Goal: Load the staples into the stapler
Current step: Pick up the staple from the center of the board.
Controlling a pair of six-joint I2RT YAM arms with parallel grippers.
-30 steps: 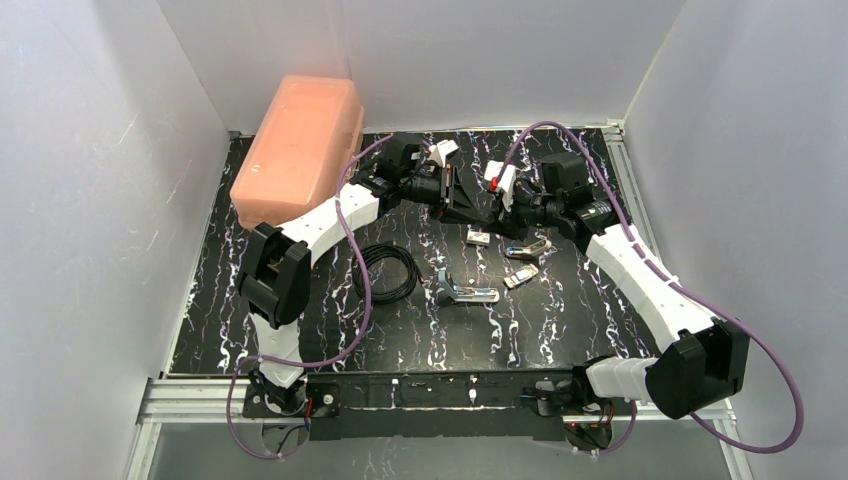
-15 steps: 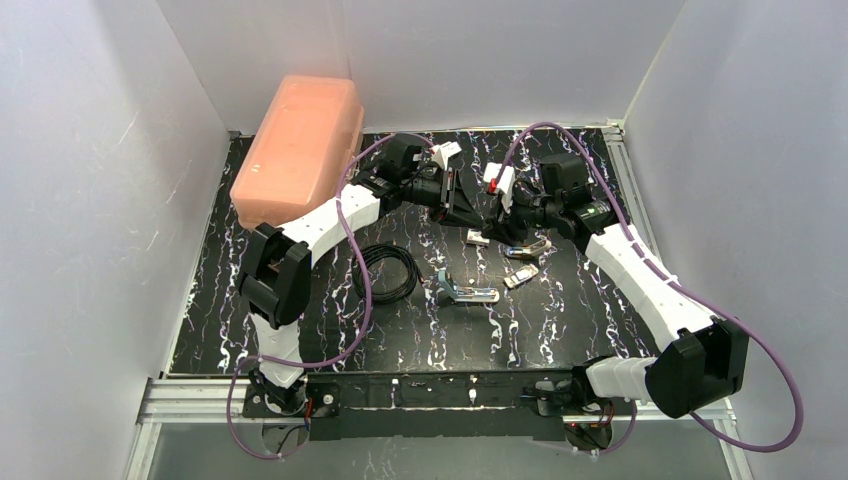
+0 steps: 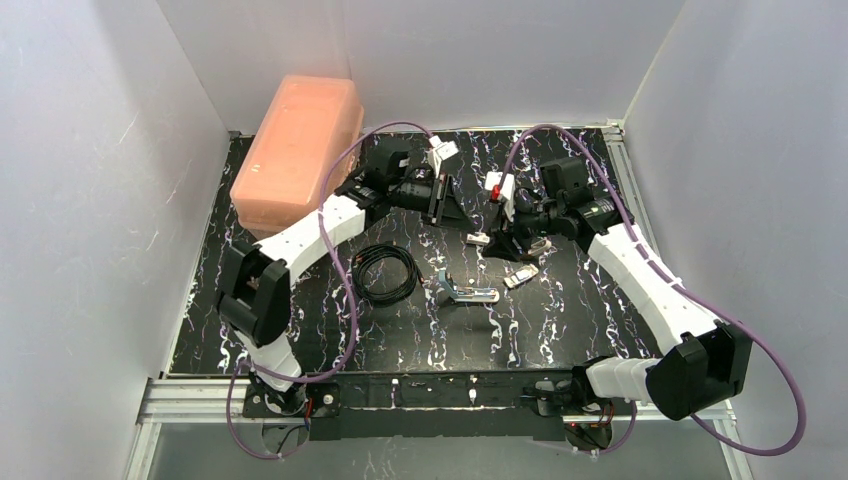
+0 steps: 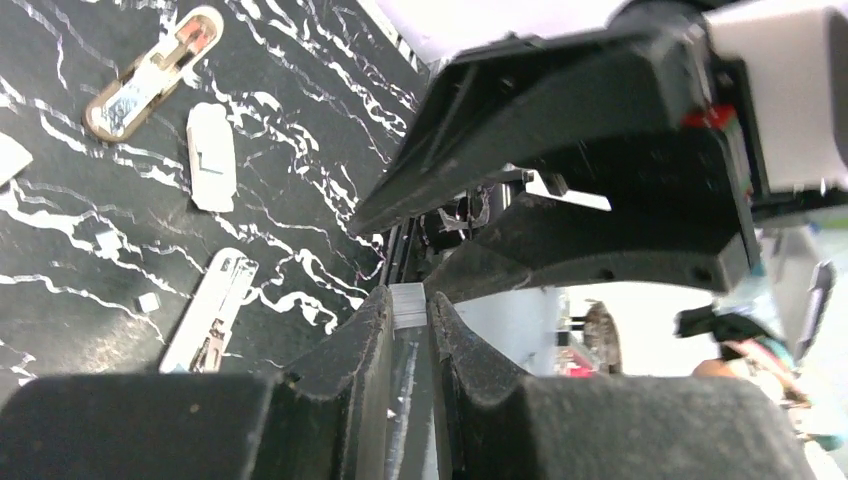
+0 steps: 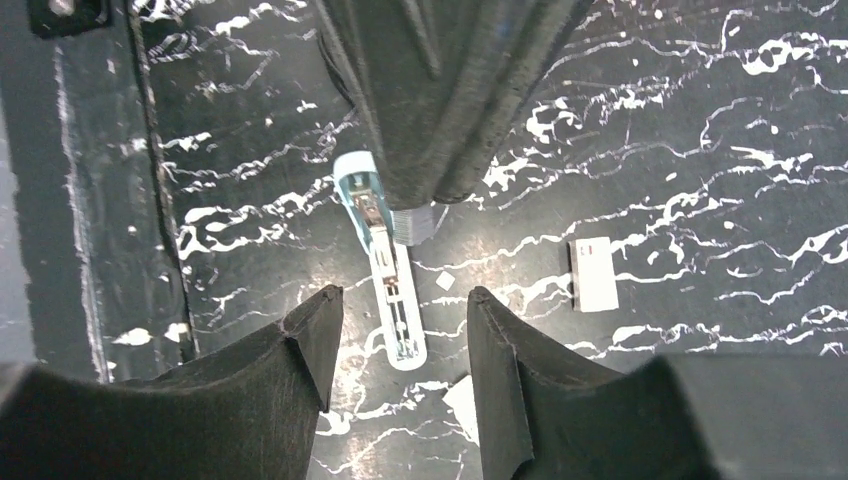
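My left tool (image 4: pixel 409 312) pinches the staples (image 4: pixel 408 298). My right tool (image 5: pixel 402 302) stands open over the stapler (image 5: pixel 386 265), centre frame.

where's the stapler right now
In the top view the stapler lies near the middle of the table, between the coiled black cable on its left and the small tan box on its right.

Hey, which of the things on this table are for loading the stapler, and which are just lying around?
For the job:
stapler, lying open on the table
staples, pinched in the left gripper

Lying about:
orange box
coiled black cable
small white block
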